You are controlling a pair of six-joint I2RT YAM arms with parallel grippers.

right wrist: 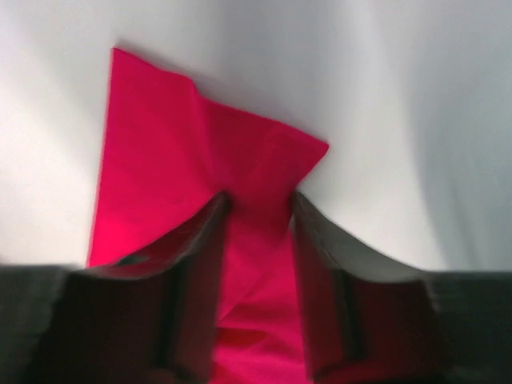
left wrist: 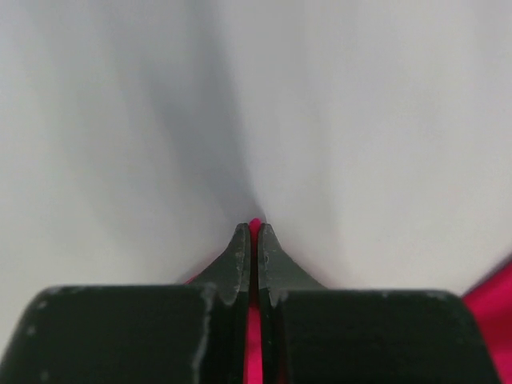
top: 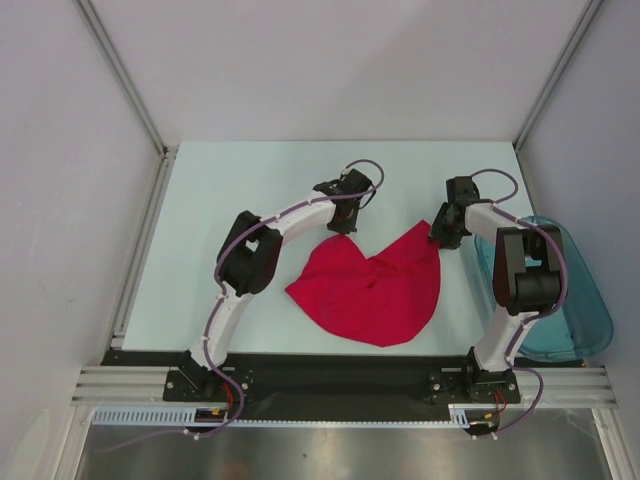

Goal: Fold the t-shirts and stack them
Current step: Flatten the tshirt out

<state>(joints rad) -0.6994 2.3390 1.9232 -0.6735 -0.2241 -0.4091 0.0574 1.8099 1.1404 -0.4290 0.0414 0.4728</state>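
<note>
- The left gripper (left wrist: 250, 240) is pinched tight on the red t-shirt (top: 370, 290), which lies by the table's (top: 250, 180) near edge.
- The right gripper (right wrist: 258, 204) sits half wide around the cloth. It should squeeze shut before both lift.

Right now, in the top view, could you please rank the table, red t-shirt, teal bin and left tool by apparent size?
1. table
2. red t-shirt and teal bin, about alike; the right arm hides part of the bin
3. left tool, smallest
</note>
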